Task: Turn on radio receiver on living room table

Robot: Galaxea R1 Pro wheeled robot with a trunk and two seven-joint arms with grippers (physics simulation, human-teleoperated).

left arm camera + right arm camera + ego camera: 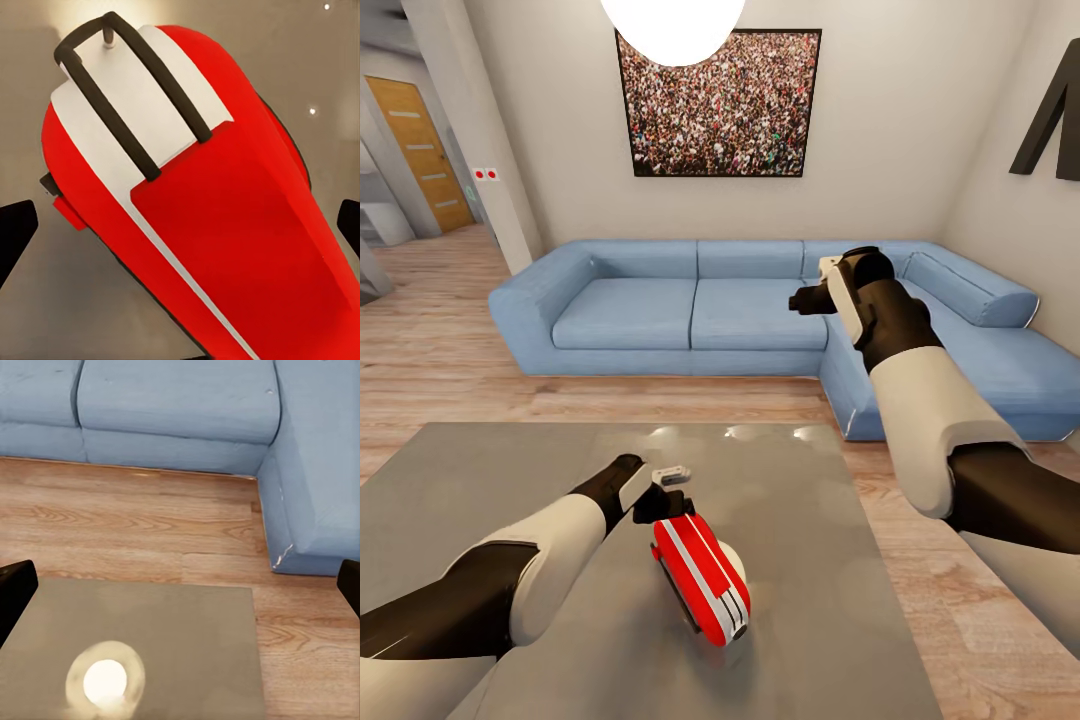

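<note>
The left gripper (pixel 665 490) spreads its fingers (pixel 16 229) wide just above the red-and-white radio receiver (pixel 700 578) on the glossy grey desk (pixel 810 560), while the right gripper (pixel 805 298), fingers likewise open, hangs high toward the blue sofa (pixel 660 310).

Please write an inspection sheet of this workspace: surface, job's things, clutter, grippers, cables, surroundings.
Surface: grey glossy table, reflecting a ceiling lamp.
Job's things: red-and-white radio receiver lying on the table, wire handle visible.
Clutter: nothing seen.
Grippers: left gripper open, right at the radio's far end, fingers spread to either side of it; contact cannot be told. Right gripper raised in front of the sofa, fingers apart, holding nothing.
Cables: nothing seen.
Surroundings: blue corner sofa, crowd picture, wood floor, door.
</note>
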